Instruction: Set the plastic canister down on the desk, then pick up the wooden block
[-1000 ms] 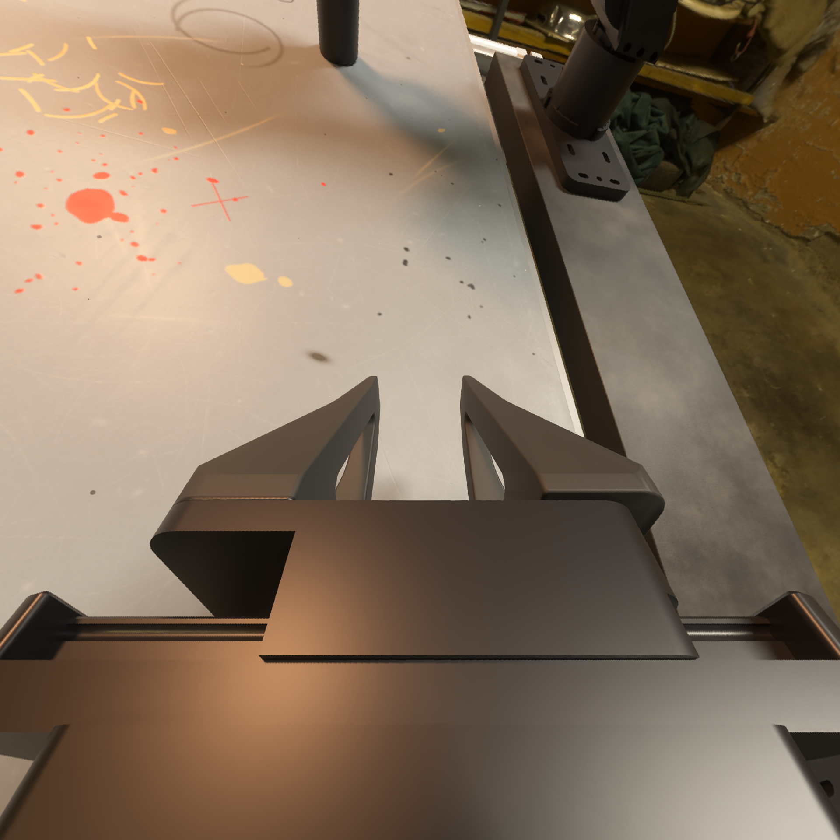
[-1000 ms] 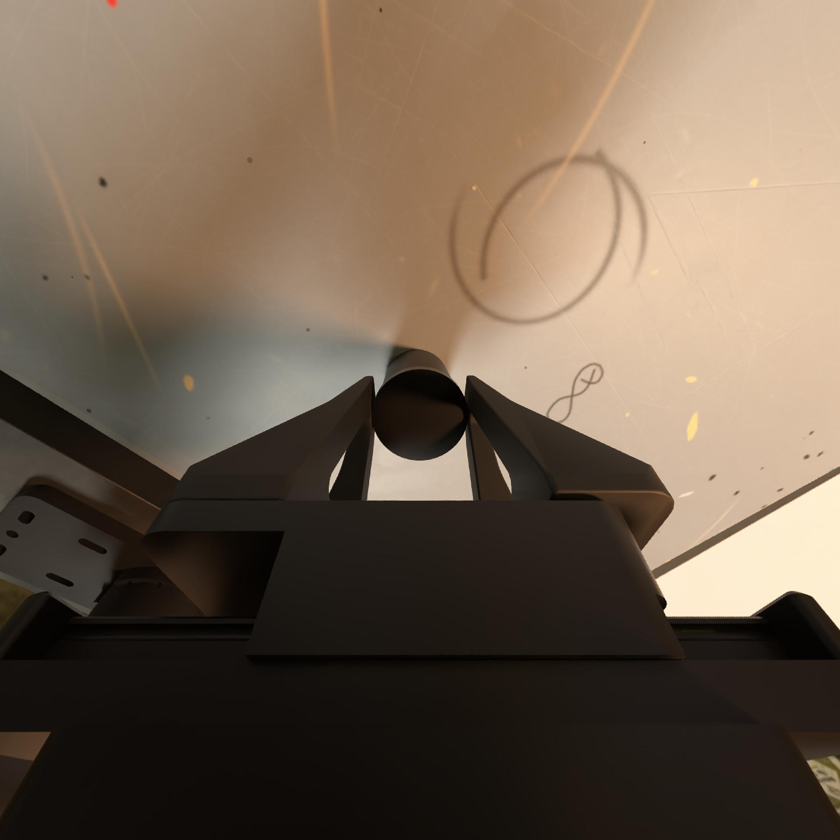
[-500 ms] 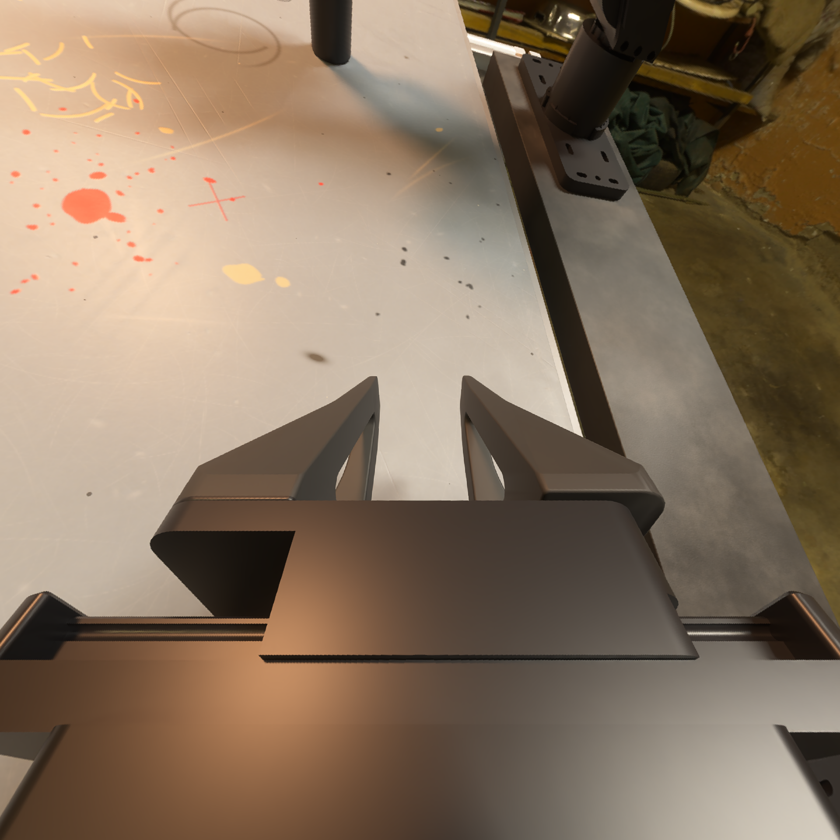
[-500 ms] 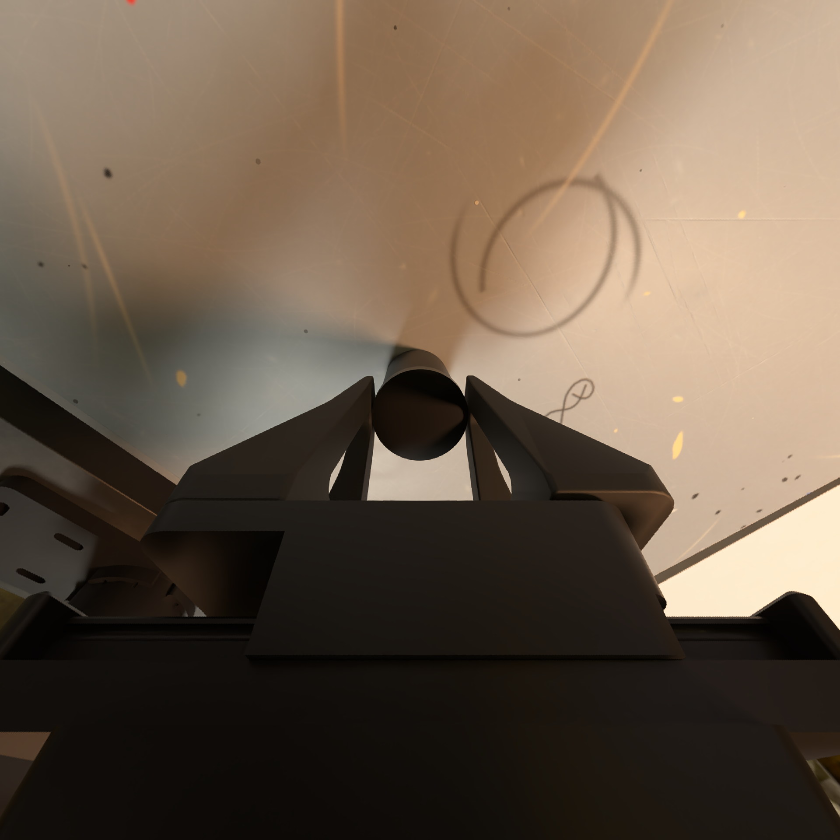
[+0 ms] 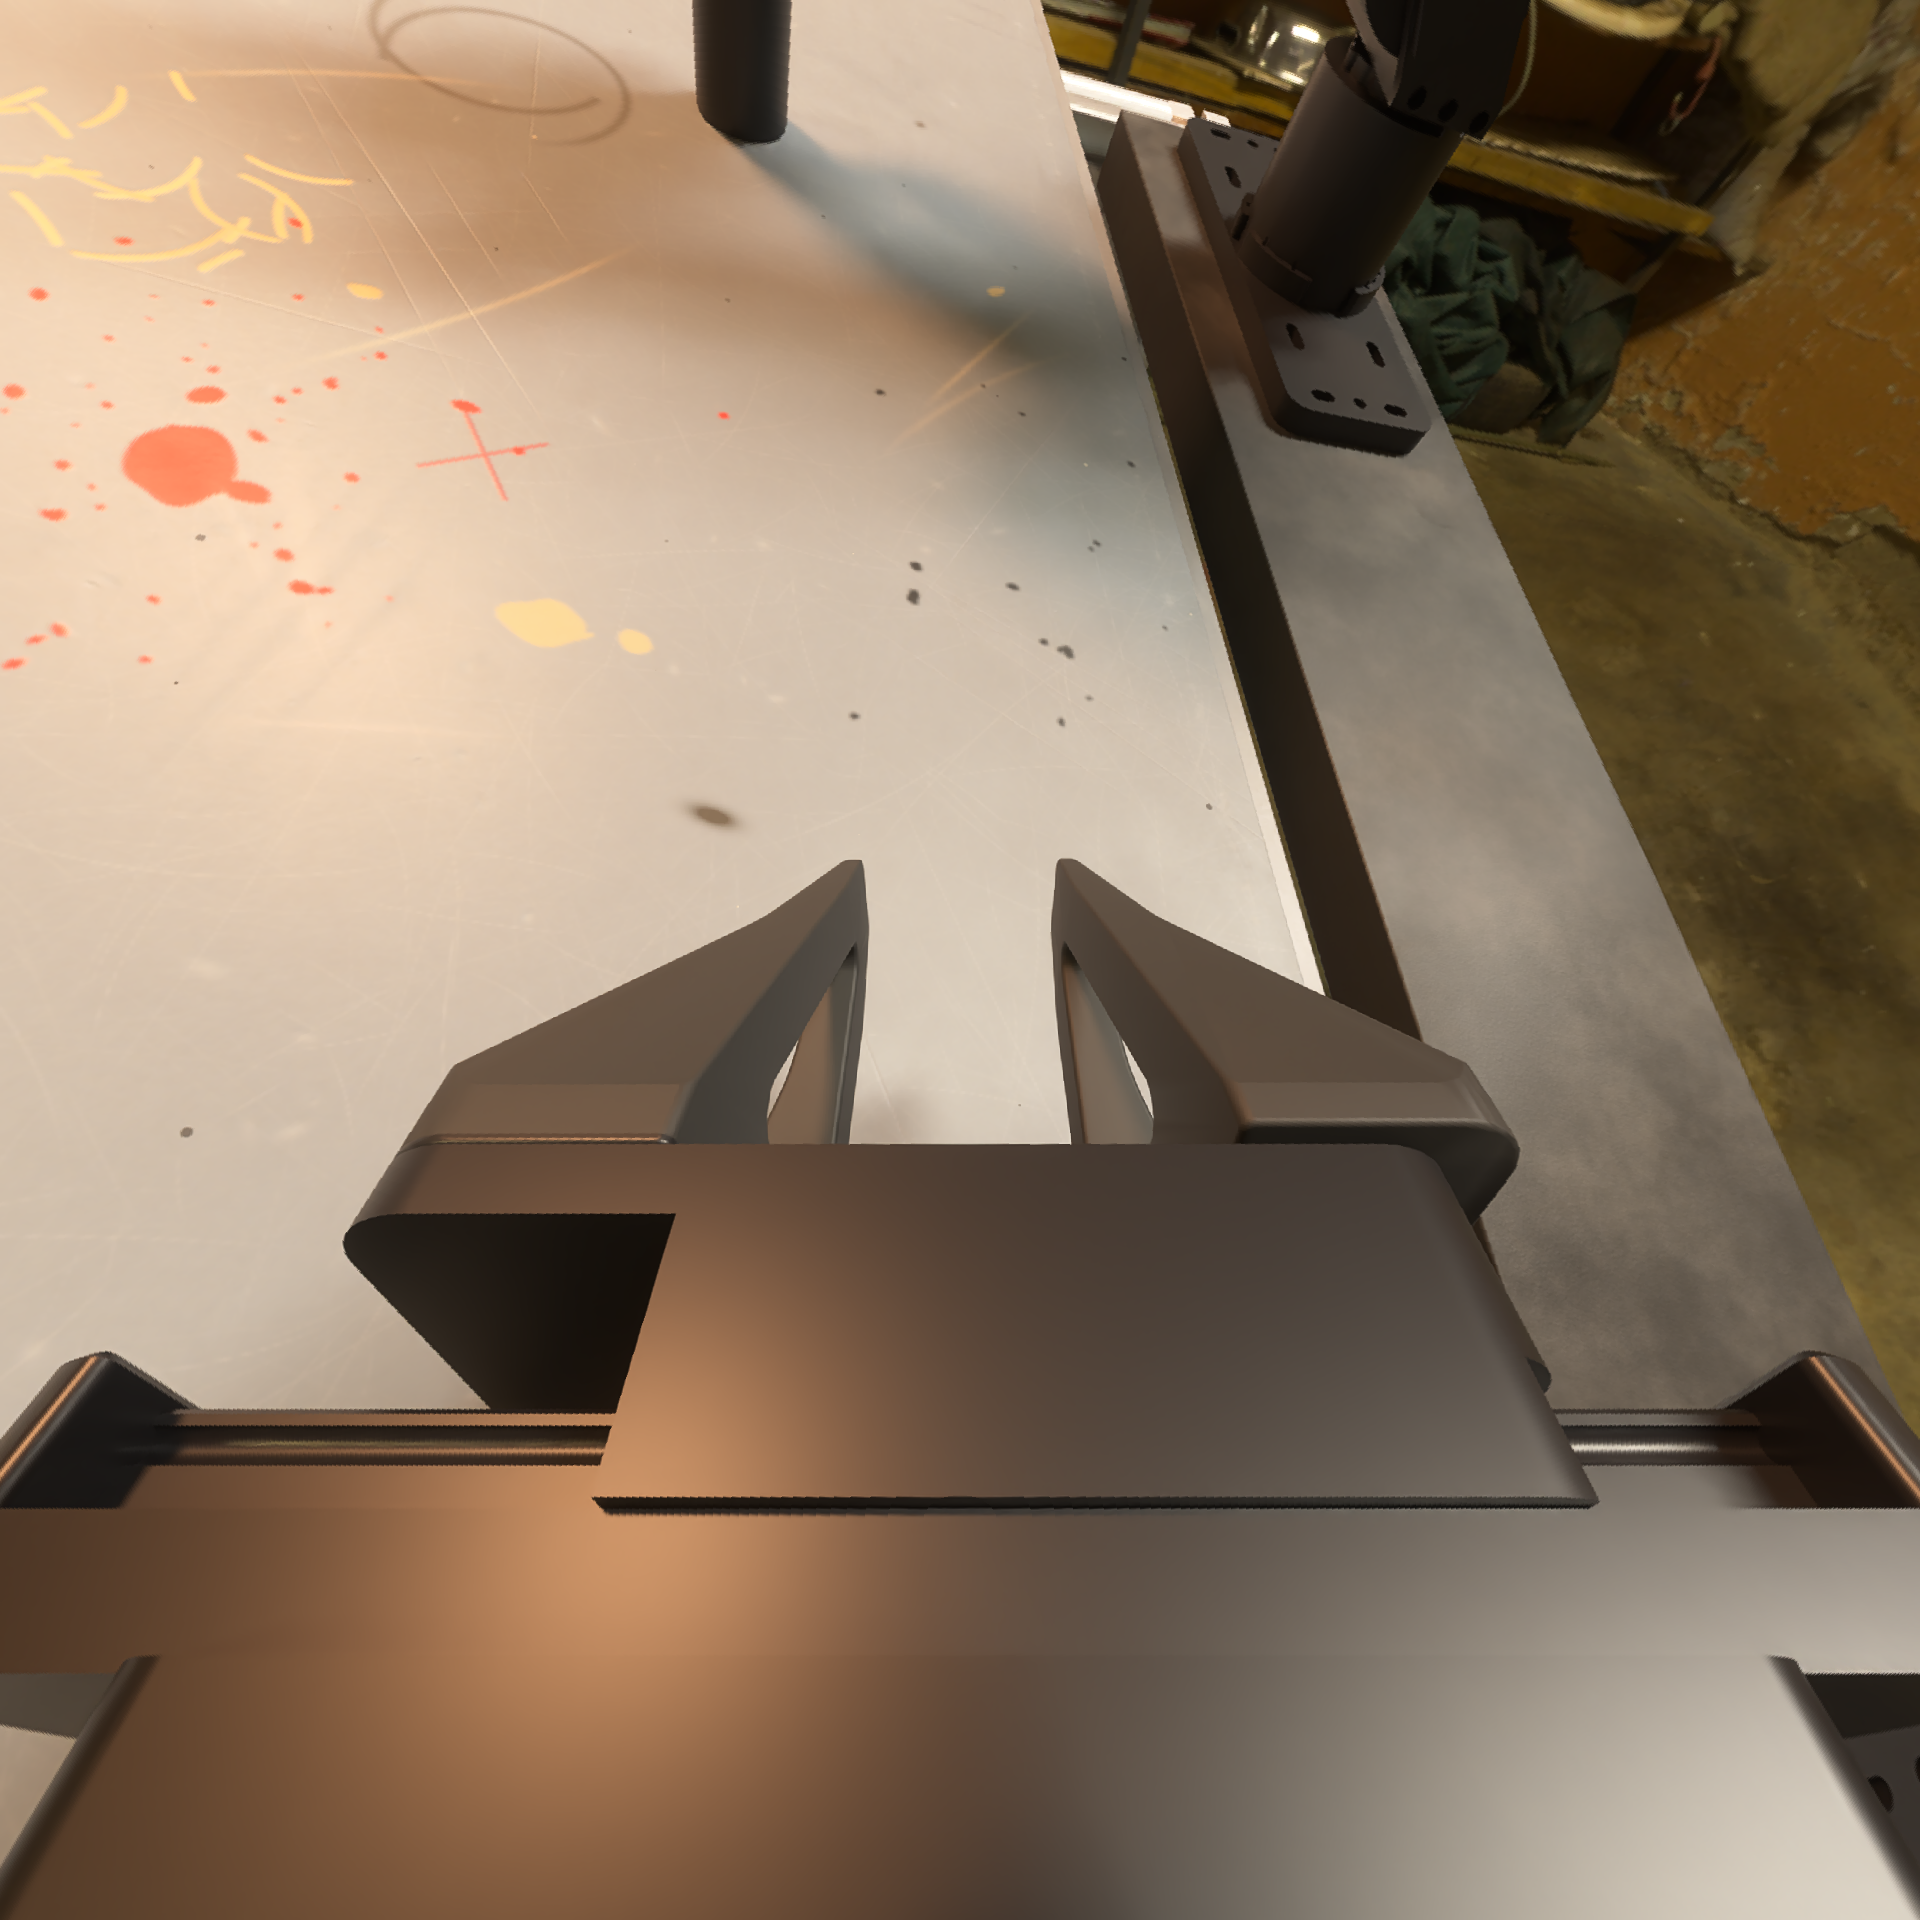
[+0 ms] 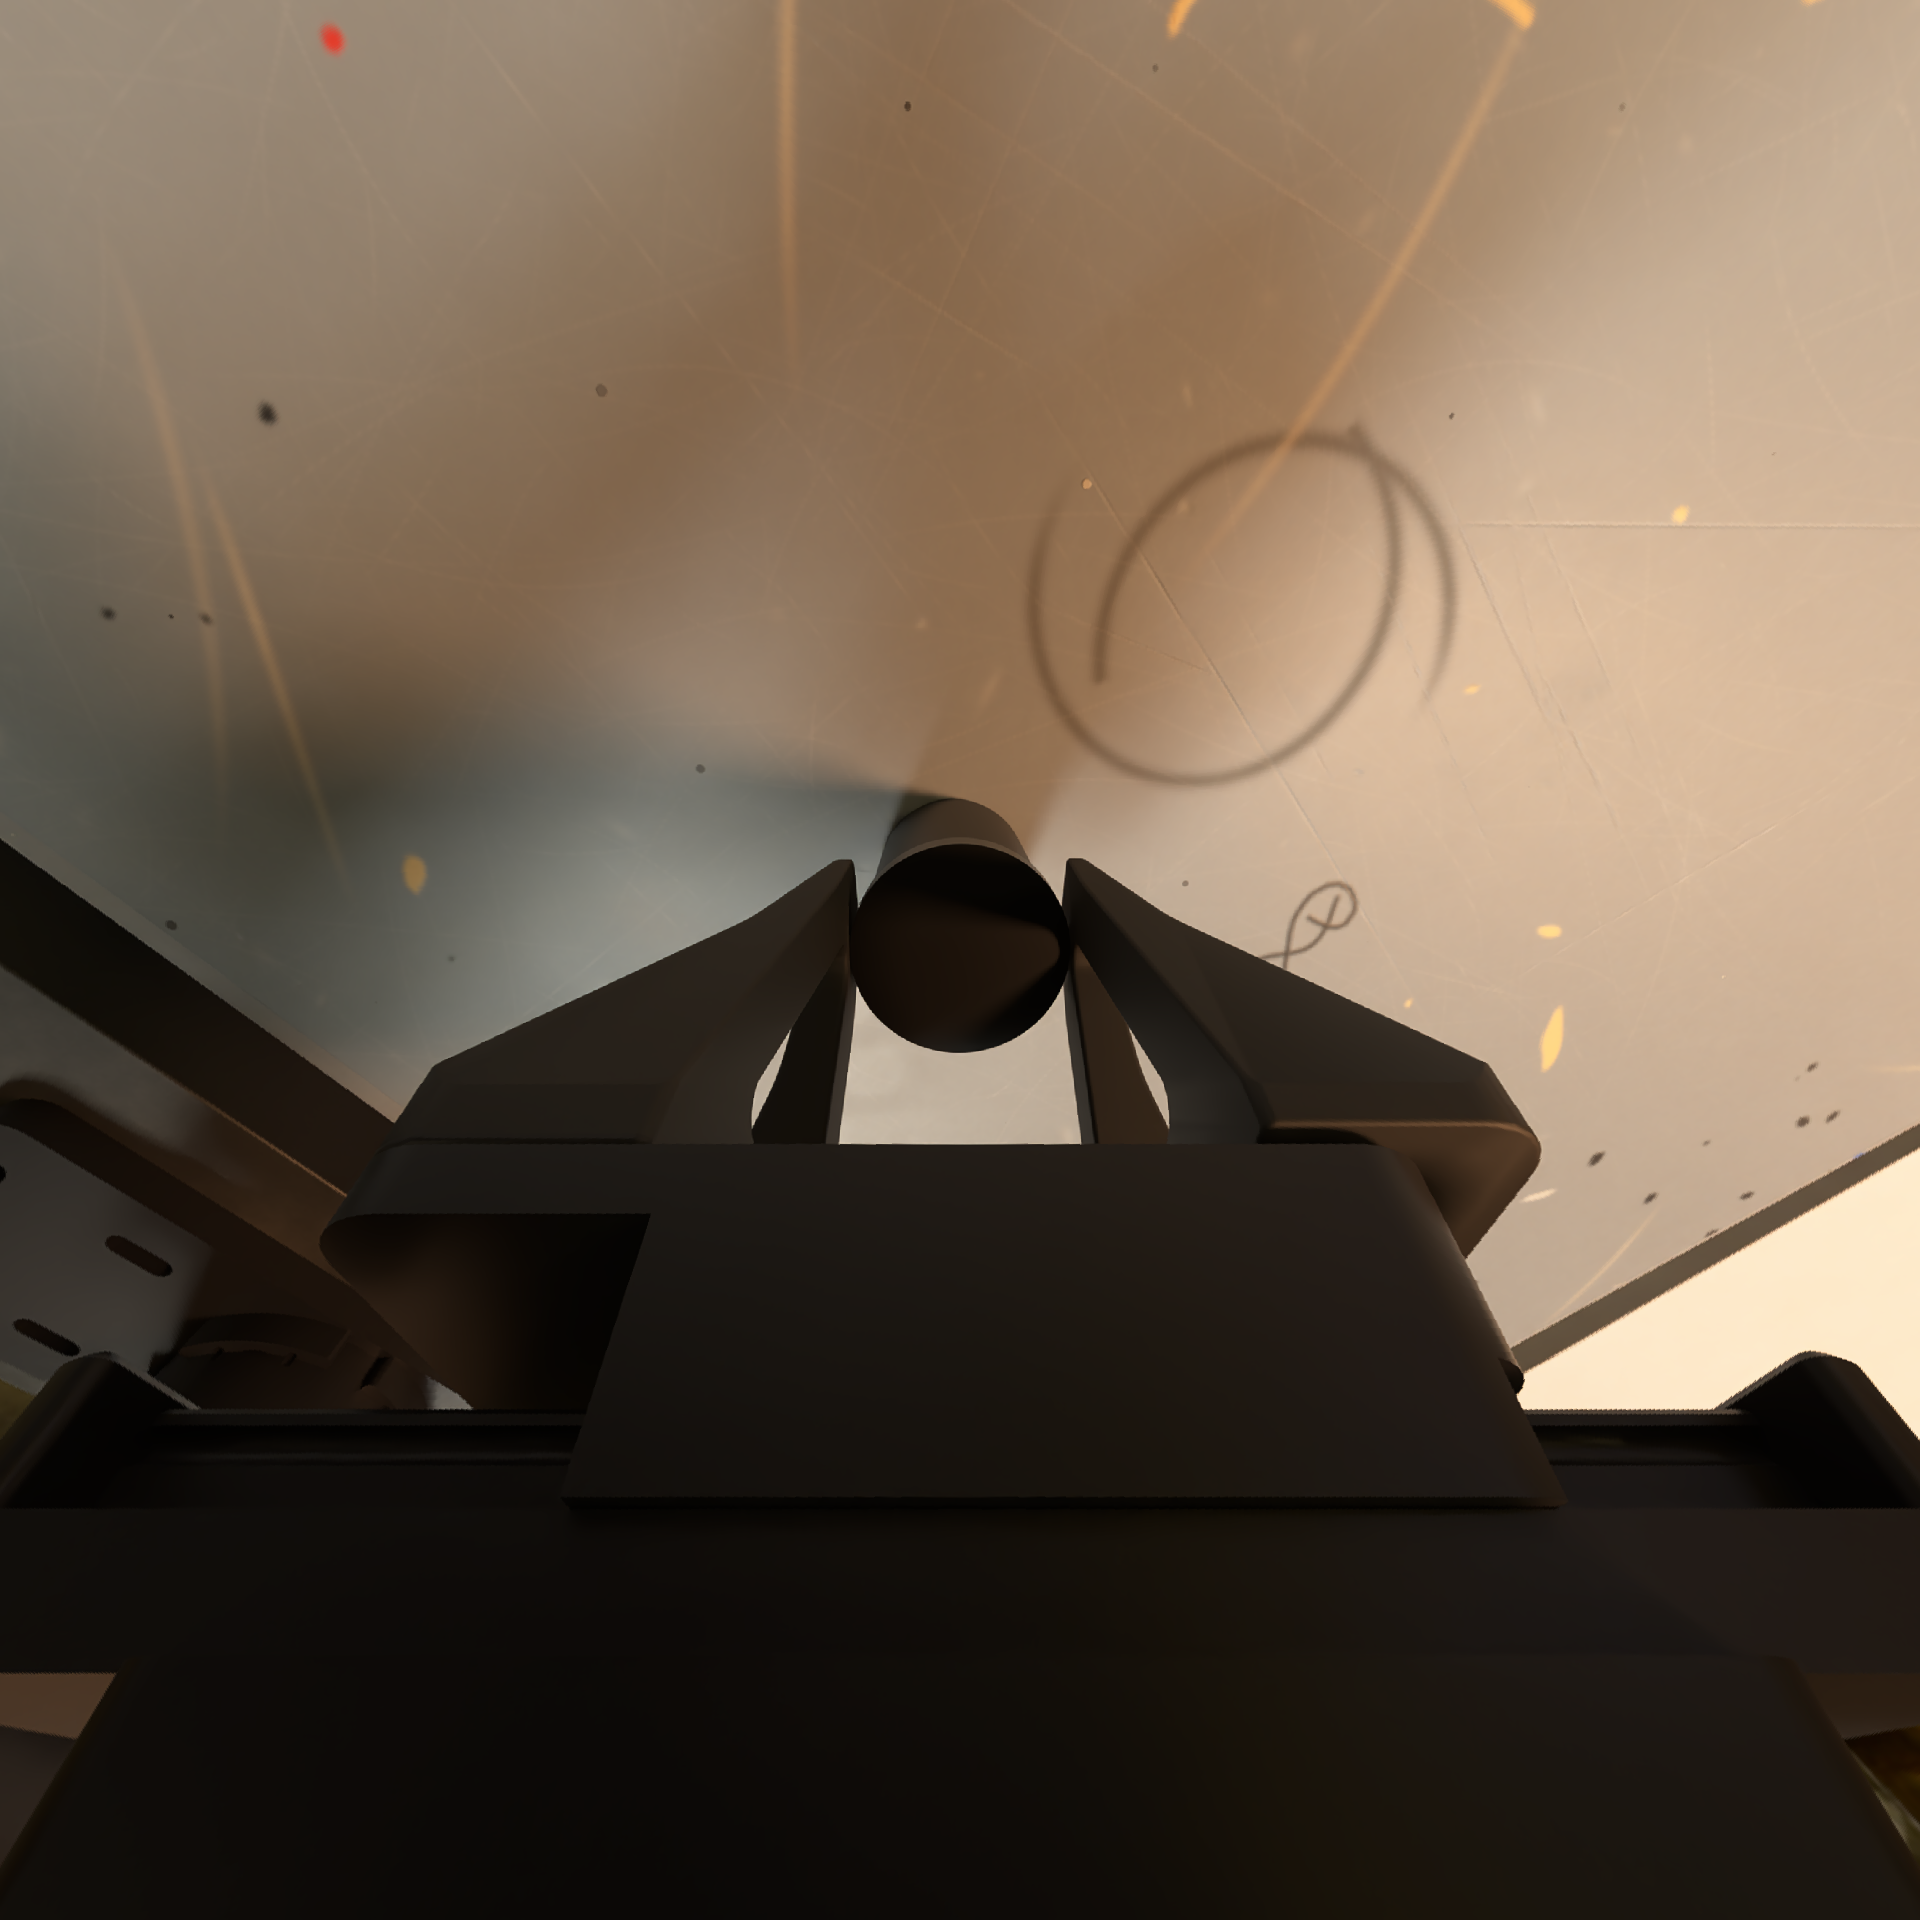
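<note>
The plastic canister (image 6: 961, 956) is a dark cylinder held upright between the fingers of my right gripper (image 6: 961, 871), which is shut on its top end. I look down along it at the desk (image 6: 623, 416). In the left wrist view its lower part (image 5: 743, 73) shows at the top edge, with its base at or just above the desk and its shadow starting there. My left gripper (image 5: 958, 873) is open and empty, low over the desk (image 5: 520, 935) near its right edge. No wooden block is in either view.
The right arm's base (image 5: 1340, 197) stands on a mount plate beside a dark rail (image 5: 1288, 748) along the desk's right edge, with floor beyond. Red and yellow paint marks (image 5: 182, 468) and a drawn ring (image 6: 1242, 613) cover the desk. The desk edge (image 6: 1714, 1242) lies lower right.
The desk marks have slid down in the right wrist view as my right gripper shifted with the canister. The left view has drifted slightly. Both grips are unchanged.
</note>
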`<action>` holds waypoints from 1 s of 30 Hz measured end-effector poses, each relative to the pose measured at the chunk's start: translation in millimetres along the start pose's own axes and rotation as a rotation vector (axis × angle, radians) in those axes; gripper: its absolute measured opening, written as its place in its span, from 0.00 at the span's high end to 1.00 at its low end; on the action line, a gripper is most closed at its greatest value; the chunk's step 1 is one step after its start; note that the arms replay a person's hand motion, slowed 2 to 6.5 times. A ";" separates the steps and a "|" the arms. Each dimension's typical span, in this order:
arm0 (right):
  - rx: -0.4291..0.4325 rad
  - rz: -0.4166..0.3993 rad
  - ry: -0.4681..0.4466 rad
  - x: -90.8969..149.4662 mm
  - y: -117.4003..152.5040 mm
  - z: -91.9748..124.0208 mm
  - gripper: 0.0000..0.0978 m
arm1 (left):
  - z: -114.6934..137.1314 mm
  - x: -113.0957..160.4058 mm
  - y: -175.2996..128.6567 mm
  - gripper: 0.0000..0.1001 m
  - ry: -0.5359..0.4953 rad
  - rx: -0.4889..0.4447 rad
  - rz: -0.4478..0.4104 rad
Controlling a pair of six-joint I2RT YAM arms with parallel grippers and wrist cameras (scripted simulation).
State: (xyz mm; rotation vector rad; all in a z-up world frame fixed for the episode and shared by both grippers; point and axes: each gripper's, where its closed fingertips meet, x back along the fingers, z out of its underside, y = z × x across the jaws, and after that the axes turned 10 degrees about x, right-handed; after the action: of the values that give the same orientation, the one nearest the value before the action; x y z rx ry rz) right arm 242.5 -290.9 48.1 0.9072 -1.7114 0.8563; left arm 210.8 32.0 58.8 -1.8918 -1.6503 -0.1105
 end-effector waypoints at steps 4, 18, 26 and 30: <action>-0.007 0.006 -0.003 0.0 -0.5 -0.2 0.66 | 0.0 0.0 0.0 0.70 0.000 0.000 0.000; -0.145 0.084 -0.047 -3.7 -11.4 -10.7 0.66 | -0.1 0.0 -0.2 0.70 -0.001 0.000 0.001; -0.180 0.078 -0.094 -5.3 -9.6 -18.0 0.66 | -0.2 -0.2 -1.0 0.70 -0.003 0.003 0.006; -0.192 0.076 -0.116 -2.4 -9.4 -20.1 0.63 | -0.3 0.1 -0.8 0.69 -0.005 0.004 0.006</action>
State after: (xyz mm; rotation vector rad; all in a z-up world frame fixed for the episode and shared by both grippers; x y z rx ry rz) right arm 259.8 -277.6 52.5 0.7790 -1.9031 0.6856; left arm 210.2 32.1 59.4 -1.8960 -1.6466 -0.0998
